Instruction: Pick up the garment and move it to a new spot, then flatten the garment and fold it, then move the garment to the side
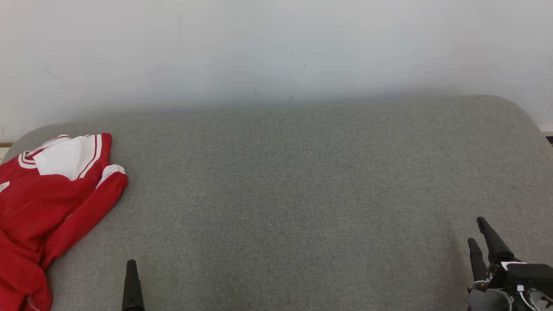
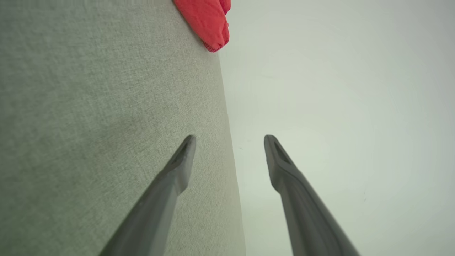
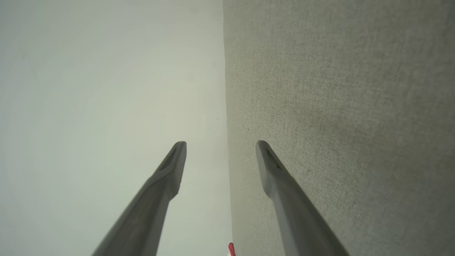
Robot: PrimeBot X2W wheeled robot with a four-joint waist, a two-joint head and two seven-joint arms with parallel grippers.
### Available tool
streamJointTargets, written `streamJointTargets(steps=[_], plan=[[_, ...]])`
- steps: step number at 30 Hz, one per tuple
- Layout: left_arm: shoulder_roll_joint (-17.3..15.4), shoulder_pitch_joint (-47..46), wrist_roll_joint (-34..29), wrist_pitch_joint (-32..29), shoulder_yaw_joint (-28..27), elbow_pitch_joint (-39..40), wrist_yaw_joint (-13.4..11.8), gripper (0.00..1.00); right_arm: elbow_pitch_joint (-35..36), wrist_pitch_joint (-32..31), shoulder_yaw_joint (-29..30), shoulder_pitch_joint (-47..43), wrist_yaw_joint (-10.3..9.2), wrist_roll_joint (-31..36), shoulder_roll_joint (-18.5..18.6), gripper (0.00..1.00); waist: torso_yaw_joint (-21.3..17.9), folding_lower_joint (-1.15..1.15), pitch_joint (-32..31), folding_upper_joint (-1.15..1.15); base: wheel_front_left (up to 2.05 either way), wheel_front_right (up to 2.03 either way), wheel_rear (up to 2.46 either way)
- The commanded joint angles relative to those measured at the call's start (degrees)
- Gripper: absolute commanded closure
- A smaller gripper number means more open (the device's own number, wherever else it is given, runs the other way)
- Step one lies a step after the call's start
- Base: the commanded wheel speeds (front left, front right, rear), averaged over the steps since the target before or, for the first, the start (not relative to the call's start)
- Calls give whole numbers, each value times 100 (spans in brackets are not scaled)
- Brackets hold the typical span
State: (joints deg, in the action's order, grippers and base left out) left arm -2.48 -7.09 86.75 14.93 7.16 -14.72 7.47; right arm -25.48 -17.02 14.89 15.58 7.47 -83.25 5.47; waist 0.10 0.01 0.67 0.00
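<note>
The garment (image 1: pixel 47 203), a red top with white collar and cuff panels, lies rumpled at the far left of the grey fabric surface (image 1: pixel 302 194), running off the view's left and bottom edges. A red corner of the garment (image 2: pixel 208 21) shows at the top of the left wrist view. My left gripper (image 2: pixel 229 137) stands open with nothing between its fingers, and one finger (image 1: pixel 131 283) rises at the bottom of the head view, right of the garment and apart from it. My right gripper (image 1: pixel 476 230) is open and empty at the lower right, far from the garment.
A pale wall (image 1: pixel 276 47) stands behind the grey surface. The surface's rounded back corners show at the far left and the far right (image 1: pixel 522 112). A wide stretch of bare grey fabric lies between the two grippers.
</note>
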Motion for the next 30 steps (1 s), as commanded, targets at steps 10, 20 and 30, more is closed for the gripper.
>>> streamJointTargets(steps=[10, 20, 30], plan=[[-17, 54, -997, 3, -262, 428, -113, 0, 397, 466, -536, -19, 1, 1215, 68, 0, -3, -1, -12, 0, 0, 0, 0], [-22, 185, -2296, 4, -326, 807, -336, 0, 668, 879, -990, -118, 1, 2328, 21, 0, -5, -1, -20, 0, 0, 0, 0], [-28, 313, -3442, 5, -344, 1068, -560, 0, 924, 1252, -1413, -193, 2, 3387, 17, 0, -8, -1, -31, 0, 0, 0, 0]])
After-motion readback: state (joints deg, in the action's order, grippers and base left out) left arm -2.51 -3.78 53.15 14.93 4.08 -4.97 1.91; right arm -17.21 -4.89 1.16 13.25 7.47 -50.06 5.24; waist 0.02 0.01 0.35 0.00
